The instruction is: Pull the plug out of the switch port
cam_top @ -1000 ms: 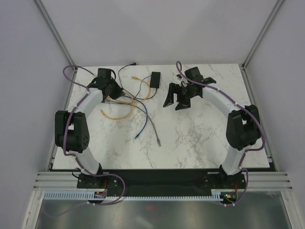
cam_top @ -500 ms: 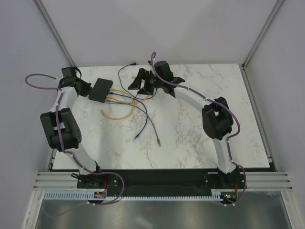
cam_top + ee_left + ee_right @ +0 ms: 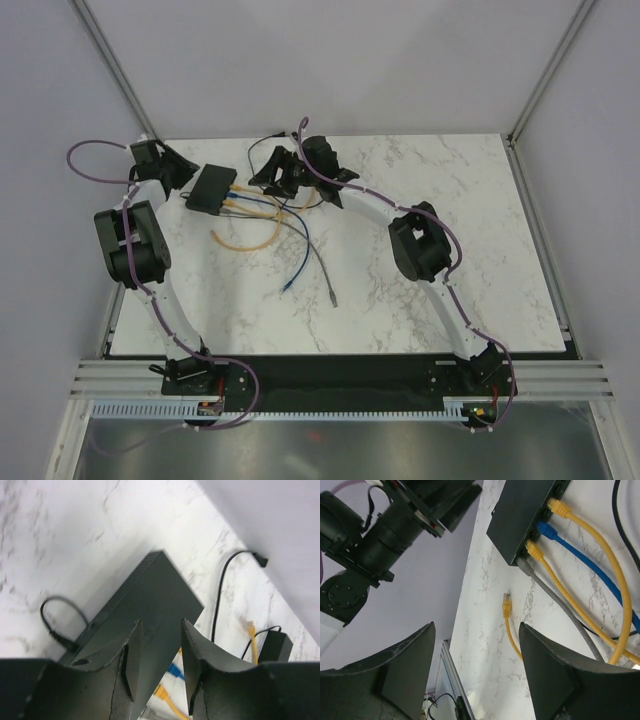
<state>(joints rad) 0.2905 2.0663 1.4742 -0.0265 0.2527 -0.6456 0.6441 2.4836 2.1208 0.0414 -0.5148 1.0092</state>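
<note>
The switch (image 3: 211,188) is a flat black box at the table's back left. Its port edge (image 3: 536,539) holds several plugs: a yellow plug (image 3: 559,507), a blue plug (image 3: 546,530), another yellow plug (image 3: 534,550) and a grey plug (image 3: 524,565). My left gripper (image 3: 184,172) is at the box's left end, its jaws open over the lid (image 3: 161,625). My right gripper (image 3: 272,175) hovers just right of the plugs, open wide (image 3: 476,627) and empty.
A loose yellow plug (image 3: 506,602) lies on the marble near the box. Yellow (image 3: 245,240), blue (image 3: 288,288) and grey (image 3: 333,298) cables trail toward the front. A small black adapter (image 3: 272,645) with a thin cord sits behind. The left wall is close.
The left gripper has opened at the box's left end. The right arm swung from the right side across to the plugs and narrowed its jaws slightly.
</note>
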